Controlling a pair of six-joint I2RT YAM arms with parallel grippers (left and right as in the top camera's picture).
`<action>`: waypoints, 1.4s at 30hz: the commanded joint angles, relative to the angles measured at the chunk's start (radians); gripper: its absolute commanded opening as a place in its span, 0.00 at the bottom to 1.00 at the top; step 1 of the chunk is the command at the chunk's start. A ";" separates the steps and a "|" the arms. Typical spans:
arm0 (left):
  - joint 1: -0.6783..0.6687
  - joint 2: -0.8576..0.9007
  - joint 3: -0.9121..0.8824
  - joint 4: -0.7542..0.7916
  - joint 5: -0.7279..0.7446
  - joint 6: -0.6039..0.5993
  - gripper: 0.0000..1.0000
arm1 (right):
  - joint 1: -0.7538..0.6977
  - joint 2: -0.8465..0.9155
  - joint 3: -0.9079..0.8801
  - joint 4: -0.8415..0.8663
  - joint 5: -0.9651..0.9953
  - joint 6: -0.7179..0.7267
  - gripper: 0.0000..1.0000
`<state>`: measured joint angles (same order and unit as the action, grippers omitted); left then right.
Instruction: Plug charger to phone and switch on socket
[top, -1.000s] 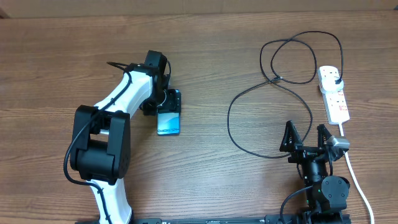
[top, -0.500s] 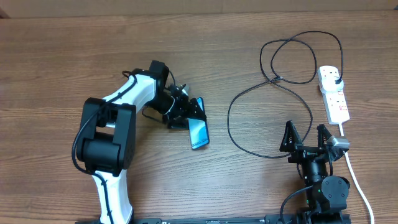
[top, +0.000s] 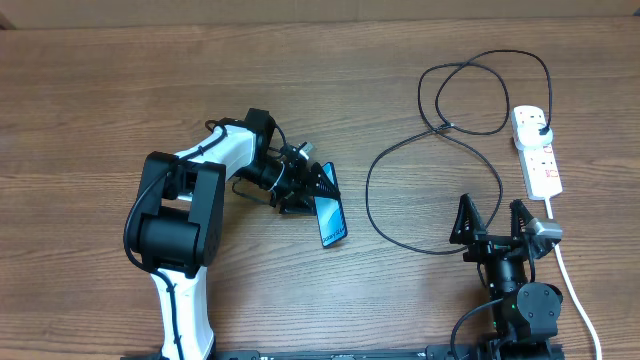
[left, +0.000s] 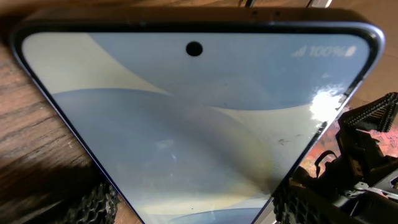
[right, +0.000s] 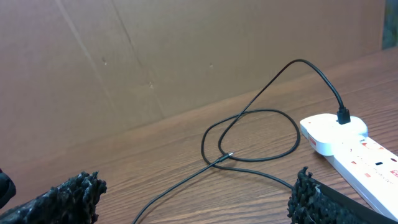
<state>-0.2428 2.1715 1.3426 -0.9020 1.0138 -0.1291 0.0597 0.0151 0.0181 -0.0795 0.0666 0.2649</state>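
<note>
My left end effector (top: 312, 185) is clamped across the middle of the phone (top: 331, 220), near the middle of the tabletop (top: 100, 100). I'm still holding the phone, tilted; the charger (top: 400, 165) lies looped toward the right edge and is plugged into the socket (top: 537, 150). My right end effector (top: 492, 222) stands wide apart and empty at the near edge.

table (top: 100, 100): brown wood | right side: black charger (top: 367, 195) lies in big loops | far right: white socket (top: 540, 160) lies flat, charger plug in its far end | thick white cord (top: 572, 285) runs toward the near edge | middle: phone (top: 331, 219), can't tell if it touches the wood
</note>
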 joint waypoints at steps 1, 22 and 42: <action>-0.006 0.014 -0.004 0.011 -0.023 0.026 0.62 | 0.002 -0.007 -0.010 0.003 0.002 -0.011 1.00; -0.006 0.014 -0.004 0.161 -0.312 0.063 0.62 | 0.002 -0.007 -0.010 0.003 0.002 -0.011 1.00; -0.006 0.014 -0.004 0.101 -0.664 0.035 0.62 | 0.002 -0.007 -0.010 0.003 0.002 -0.011 1.00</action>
<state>-0.2558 2.1090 1.3815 -0.7944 0.7280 -0.1009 0.0597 0.0151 0.0181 -0.0799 0.0666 0.2646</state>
